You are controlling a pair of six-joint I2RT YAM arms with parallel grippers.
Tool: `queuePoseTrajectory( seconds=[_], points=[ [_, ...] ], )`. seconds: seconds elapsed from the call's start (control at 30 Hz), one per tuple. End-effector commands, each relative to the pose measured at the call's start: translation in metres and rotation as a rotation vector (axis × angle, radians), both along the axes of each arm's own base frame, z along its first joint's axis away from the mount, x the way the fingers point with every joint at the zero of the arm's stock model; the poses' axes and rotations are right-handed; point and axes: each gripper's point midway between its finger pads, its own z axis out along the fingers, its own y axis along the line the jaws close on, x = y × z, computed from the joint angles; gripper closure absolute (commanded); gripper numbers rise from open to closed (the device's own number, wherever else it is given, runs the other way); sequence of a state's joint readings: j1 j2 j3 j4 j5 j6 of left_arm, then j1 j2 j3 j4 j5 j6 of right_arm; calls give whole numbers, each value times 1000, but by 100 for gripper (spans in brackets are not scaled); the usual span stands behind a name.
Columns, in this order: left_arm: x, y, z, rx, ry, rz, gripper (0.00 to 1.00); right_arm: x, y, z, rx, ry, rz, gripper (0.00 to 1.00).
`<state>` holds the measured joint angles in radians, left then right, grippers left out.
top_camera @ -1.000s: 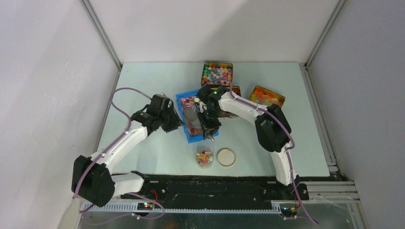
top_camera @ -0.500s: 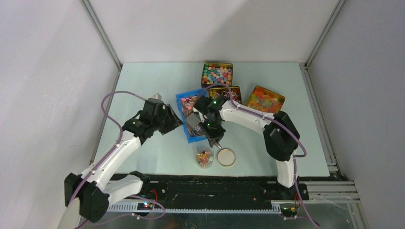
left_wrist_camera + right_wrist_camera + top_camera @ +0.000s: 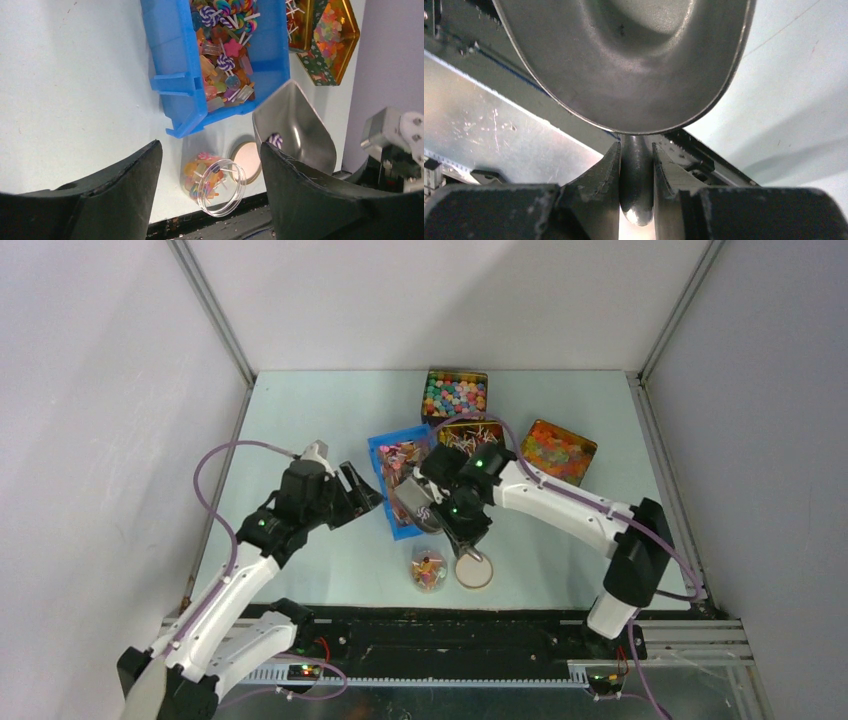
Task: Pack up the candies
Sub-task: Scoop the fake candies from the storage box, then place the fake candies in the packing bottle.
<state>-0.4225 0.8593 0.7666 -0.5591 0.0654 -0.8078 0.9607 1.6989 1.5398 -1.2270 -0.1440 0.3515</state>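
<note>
I swung the scoop from the blue bin toward the jar at six o'clock, right end effector clamping its handle. The left end effector widened, empty. Pouring the candies seemed next.

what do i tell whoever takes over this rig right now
left gripper: open and empty, beside the blue bin.
right gripper: shut on the handle of the metal scoop, which hangs between the bin and the clear jar.
candies: most lie in the blue bin; one purple-and-white piece is in the scoop; some are in the jar, which stands open with its lid beside it on the table.
done: jar partly filled.
left: tip the scoop into the jar, scoop more from the bin, then probably fit the lid.
</note>
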Motion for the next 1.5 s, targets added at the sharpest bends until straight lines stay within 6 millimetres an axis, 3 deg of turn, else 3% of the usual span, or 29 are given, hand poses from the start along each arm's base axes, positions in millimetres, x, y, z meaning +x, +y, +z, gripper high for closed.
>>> queuePoseTrajectory(
  seconds=[0.0,0.13,0.5,0.7,1.0,1.47],
  points=[
    [-7,-5,6,-29,-48,-46,21,-35,-16,13,-10,34,9,100],
    [-13,-5,4,-60,-60,-45,16,-64,-28,20,-18,77,32,100],
    [-24,-20,-13,-137,-30,-70,15,-133,-55,26,9,273,67,100],
    [-24,-24,-18,-139,-20,-74,15,-157,-53,29,76,411,90,100],
    [-28,-27,-23,-133,-2,-78,14,-166,-29,38,201,578,99,100],
    [-32,-25,-25,-126,3,-80,14,-153,-11,25,249,721,23,100]
  ],
)
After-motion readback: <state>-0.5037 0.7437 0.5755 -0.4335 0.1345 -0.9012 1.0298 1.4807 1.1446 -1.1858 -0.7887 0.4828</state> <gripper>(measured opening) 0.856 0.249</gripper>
